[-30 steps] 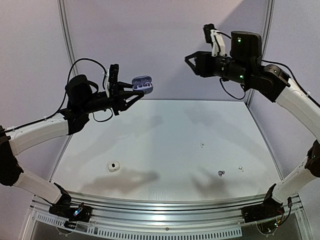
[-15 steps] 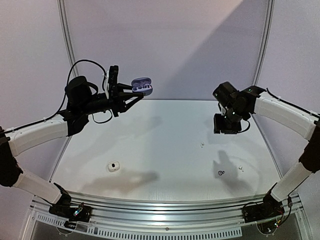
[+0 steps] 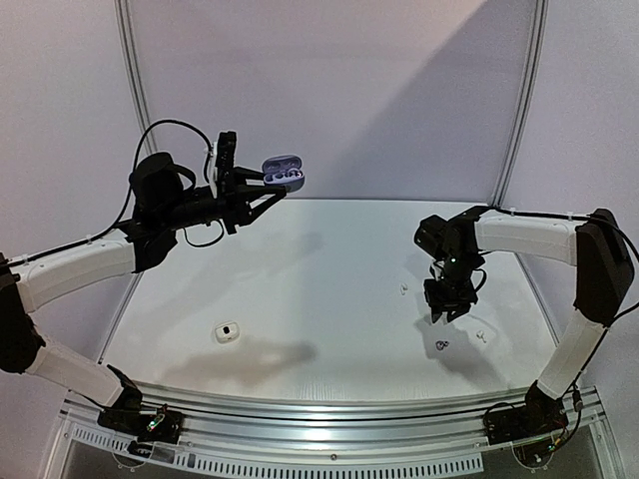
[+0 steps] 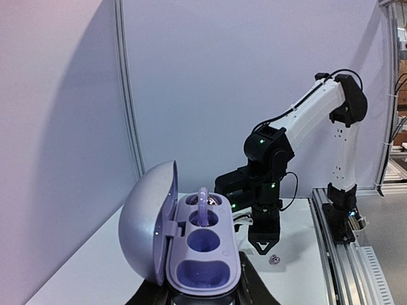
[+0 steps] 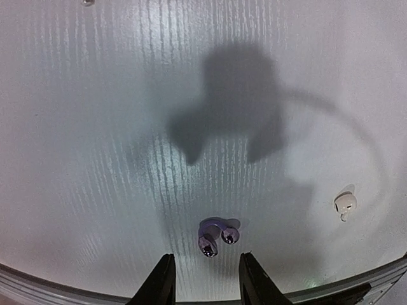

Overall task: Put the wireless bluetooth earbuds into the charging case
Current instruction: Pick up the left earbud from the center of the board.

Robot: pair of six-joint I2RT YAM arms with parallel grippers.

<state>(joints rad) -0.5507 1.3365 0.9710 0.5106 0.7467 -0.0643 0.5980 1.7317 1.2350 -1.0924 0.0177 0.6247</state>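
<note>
My left gripper (image 3: pixel 262 188) (image 4: pixel 202 293) is raised at the back left, shut on the base of a purple charging case (image 3: pixel 283 170) (image 4: pixel 202 254). Its lid stands open, and one purple earbud (image 4: pixel 206 206) sits in the upper slots. My right gripper (image 3: pixel 442 313) (image 5: pixel 205 274) points down just above the table, open with nothing between its fingers. A second purple earbud (image 3: pixel 440 346) (image 5: pixel 213 236) (image 4: pixel 275 258) lies on the table just beyond those fingertips. A white earbud (image 3: pixel 480 336) (image 5: pixel 344 204) lies to its right, and another white earbud (image 3: pixel 403 289) sits farther back.
A small white case (image 3: pixel 228 332) lies open on the table at the front left. A metal rail (image 3: pixel 319 404) runs along the table's near edge. White walls stand behind and at both sides.
My right arm has swung down from high at the back right to just above the table, over the purple earbud. My left arm and the case have not moved.
</note>
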